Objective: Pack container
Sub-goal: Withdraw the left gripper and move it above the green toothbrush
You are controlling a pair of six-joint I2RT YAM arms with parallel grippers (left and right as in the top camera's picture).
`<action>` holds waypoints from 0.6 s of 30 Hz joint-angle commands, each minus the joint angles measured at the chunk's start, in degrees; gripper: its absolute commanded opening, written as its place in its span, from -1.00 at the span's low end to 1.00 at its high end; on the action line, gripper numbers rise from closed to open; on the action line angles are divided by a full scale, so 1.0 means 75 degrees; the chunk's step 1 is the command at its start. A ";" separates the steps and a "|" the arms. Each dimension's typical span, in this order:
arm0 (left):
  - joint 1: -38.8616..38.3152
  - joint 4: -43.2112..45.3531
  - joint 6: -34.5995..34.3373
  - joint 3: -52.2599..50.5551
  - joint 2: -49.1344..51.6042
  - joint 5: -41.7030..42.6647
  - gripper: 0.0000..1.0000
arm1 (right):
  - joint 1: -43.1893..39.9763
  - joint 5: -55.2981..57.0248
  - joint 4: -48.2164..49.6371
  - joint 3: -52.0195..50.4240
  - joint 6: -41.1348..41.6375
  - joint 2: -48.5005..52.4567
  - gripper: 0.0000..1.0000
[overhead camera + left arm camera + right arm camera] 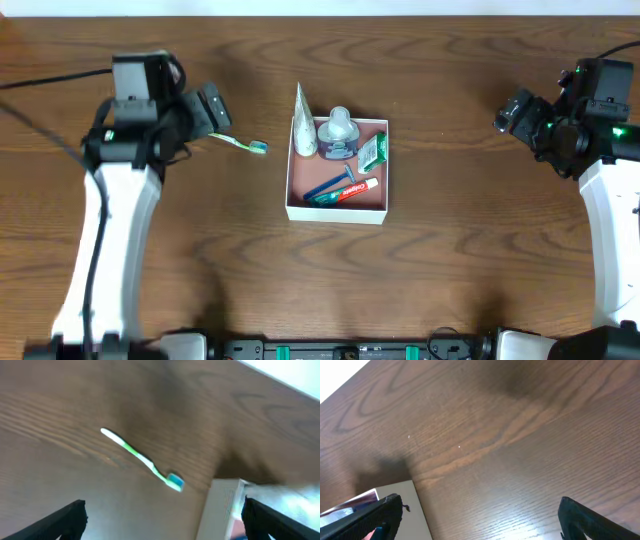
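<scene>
The container (336, 212) is a shallow white-walled box with a reddish-pink floor at the table's middle. Inside lie a white tube (303, 128), a grey-capped bottle (339, 131), a green packet (373, 151), a blue razor (330, 184) and a red toothpaste tube (352, 190). A green and white toothbrush (241, 144) lies on the table left of the box; it also shows in the left wrist view (142, 460). My left gripper (160, 520) is open and empty, just left of the toothbrush. My right gripper (480, 520) is open and empty, far right of the box, whose wall (415, 510) shows at its left.
The brown wooden table (470, 250) carries nothing else. Black cables run off the back left corner (40, 85). The container's white wall shows in the left wrist view (220, 510).
</scene>
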 commanded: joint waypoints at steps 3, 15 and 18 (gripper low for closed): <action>0.0128 0.0376 -0.0647 0.0052 0.1236 0.0111 0.98 | -0.0035 0.0032 -0.0009 0.0064 -0.0061 0.0000 0.99; 0.0143 0.0644 -0.1221 0.0052 0.2812 0.0073 0.98 | -0.0035 0.0029 -0.0009 0.0064 -0.0061 0.0000 0.99; 0.0140 0.0731 -0.1358 0.0052 0.3080 0.0076 0.98 | -0.0035 0.0032 -0.0009 0.0064 -0.0061 0.0000 0.98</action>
